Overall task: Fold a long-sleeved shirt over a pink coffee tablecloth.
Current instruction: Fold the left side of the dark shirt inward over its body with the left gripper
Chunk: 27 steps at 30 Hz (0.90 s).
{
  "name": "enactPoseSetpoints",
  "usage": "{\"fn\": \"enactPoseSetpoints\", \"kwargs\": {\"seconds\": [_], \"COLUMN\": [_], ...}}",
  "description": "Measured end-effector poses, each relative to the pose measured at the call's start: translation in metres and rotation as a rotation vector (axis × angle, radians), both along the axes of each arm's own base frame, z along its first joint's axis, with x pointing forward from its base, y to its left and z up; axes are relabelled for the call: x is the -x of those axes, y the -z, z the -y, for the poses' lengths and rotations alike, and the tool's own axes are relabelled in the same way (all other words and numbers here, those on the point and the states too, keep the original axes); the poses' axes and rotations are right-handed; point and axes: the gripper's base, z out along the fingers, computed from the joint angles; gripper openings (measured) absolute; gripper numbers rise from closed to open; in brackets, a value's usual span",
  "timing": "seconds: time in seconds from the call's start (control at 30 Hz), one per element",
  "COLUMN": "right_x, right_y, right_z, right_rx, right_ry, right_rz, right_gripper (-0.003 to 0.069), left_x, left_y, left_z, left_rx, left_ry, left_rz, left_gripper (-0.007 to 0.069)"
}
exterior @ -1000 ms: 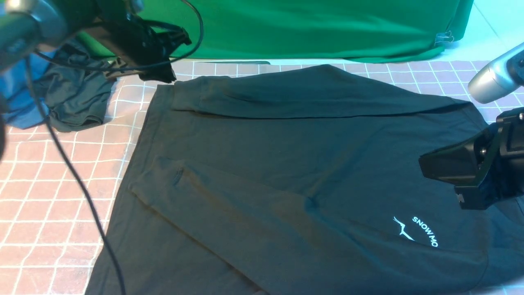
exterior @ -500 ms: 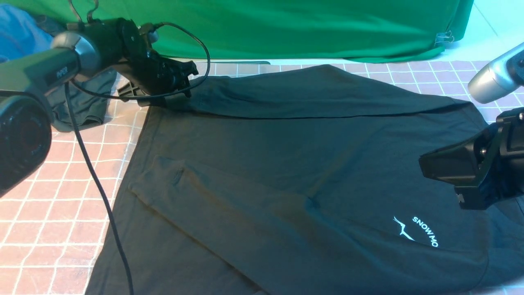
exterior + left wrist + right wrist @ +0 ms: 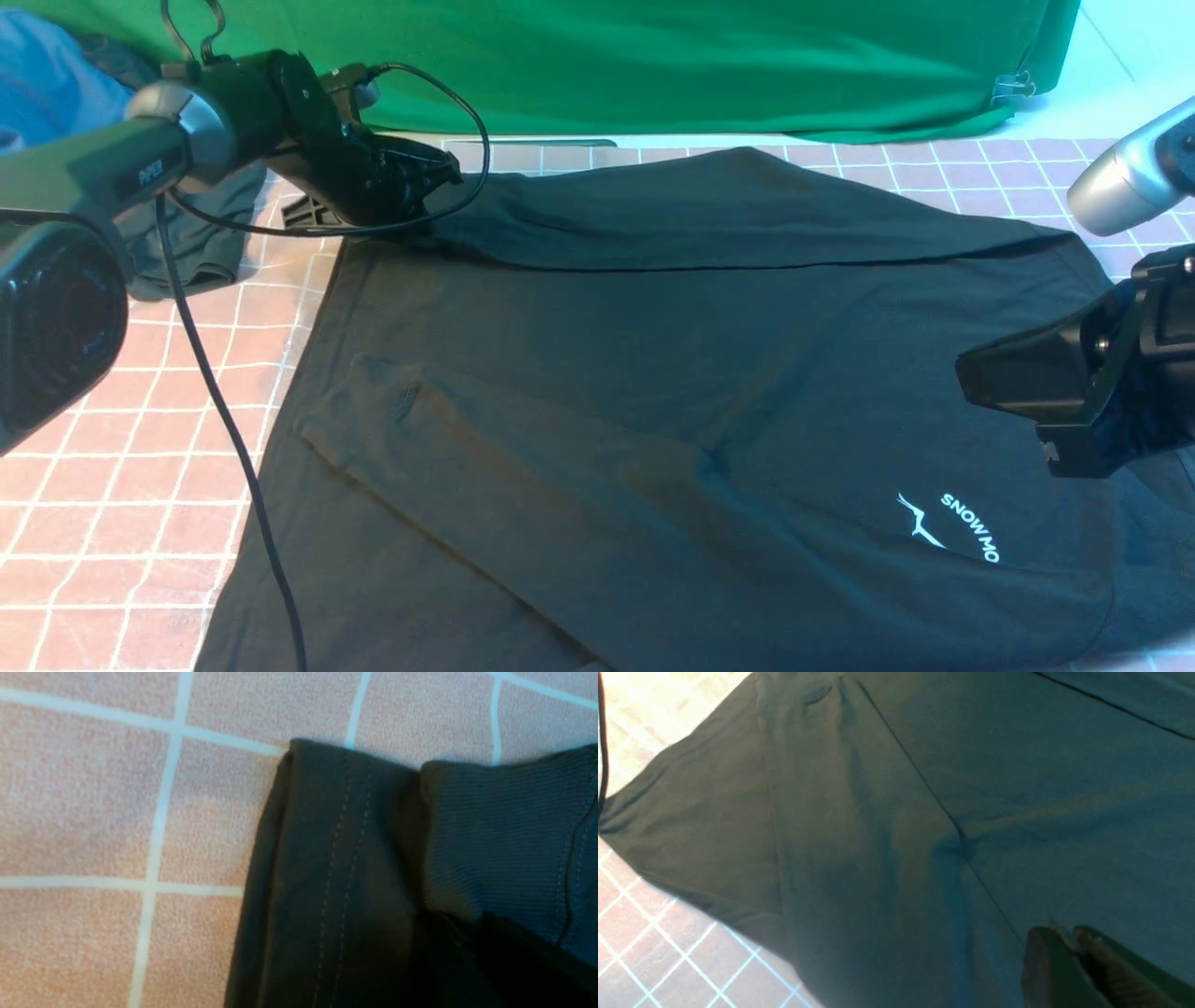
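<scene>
Firstly, left gripper (image 3: 442, 177): low at the far left corner of the long-sleeved shirt (image 3: 653, 373), tips right at the cloth. Whether its jaws are parted or pressed together cannot be told.

- Left wrist view: ribbed cuff (image 3: 504, 830) lying just beside the double-stitched hem (image 3: 336, 868), both resting on the pink coffee tablecloth (image 3: 93, 812).
- Right gripper (image 3: 1066, 934): jaws slightly parted with nothing between them, held over the right part of the shirt, near the white print (image 3: 962, 527).
- Shirt: black, spread flat on the tablecloth, filling the middle and right of the front view. One sleeve (image 3: 700, 215) is folded in along the far edge. The other sleeve (image 3: 523, 485) is folded slantwise across the near part of the body.
- Tablecloth: pink with white grid lines, bare at the left and along the far edge.
- Black cable (image 3: 224, 411): trailing from the left arm across the tablecloth's left side.
- Dark grey-green garment (image 3: 201, 243): bunched at the far left, partly behind the left arm.
- Blue garment (image 3: 47, 65): far left corner.
- Green cloth (image 3: 700, 65): along the far edge.
</scene>
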Motion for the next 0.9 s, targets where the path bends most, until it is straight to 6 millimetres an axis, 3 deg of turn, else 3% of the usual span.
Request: {"fn": "enactPoseSetpoints", "kwargs": {"seconds": [0.2, 0.4, 0.5, 0.77, 0.9], "right_x": [0.000, 0.000, 0.000, -0.003, -0.005], "right_y": [0.000, 0.000, 0.000, 0.000, 0.000], "right_z": [0.000, 0.000, 0.000, 0.004, 0.006], "right_rx": [0.001, 0.001, 0.001, 0.058, 0.070], "right_ry": [0.000, 0.000, 0.000, 0.014, 0.029], "right_rz": [0.000, 0.000, 0.000, 0.047, 0.055], "right_gripper": [0.0095, 0.0106, 0.0110, 0.0123, 0.0123], "left_x": [0.007, 0.028, 0.042, 0.076, 0.086], "left_y": [-0.014, -0.081, -0.104, -0.132, -0.144], "left_z": [0.001, 0.001, 0.002, 0.001, -0.001], "left_rx": [0.003, 0.012, 0.013, -0.008, -0.014], "left_ry": [0.014, 0.037, 0.055, 0.102, 0.071], "left_rz": [-0.036, -0.011, -0.040, -0.212, -0.209], "left_gripper": [0.0048, 0.0048, 0.0048, 0.0048, 0.0048]}}
